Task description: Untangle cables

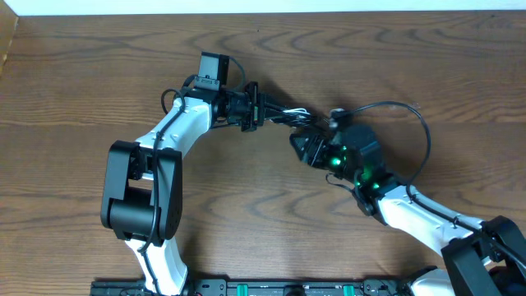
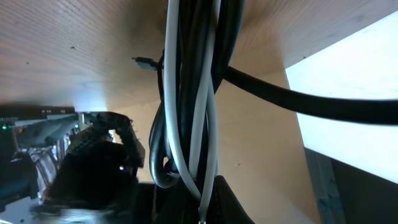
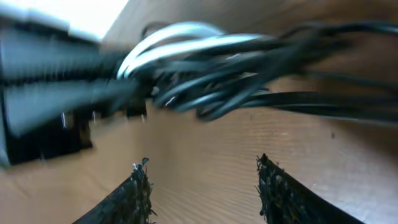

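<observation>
A twisted bundle of black and white cables hangs between the two arms above the wooden table. My left gripper is shut on one end of the bundle. In the left wrist view the cables run straight up from the shut left gripper, black and white strands wound together, with a small plug end sticking out to the left. My right gripper sits just below and right of the bundle. In the right wrist view its fingers stand apart around bare table, the right gripper open, and the blurred cables are above them, untouched.
A thick black wire loops from the right arm. The table's far edge meets a white strip at the top. A dark rail with green lights lies along the near edge. The left arm's base stands at the lower left.
</observation>
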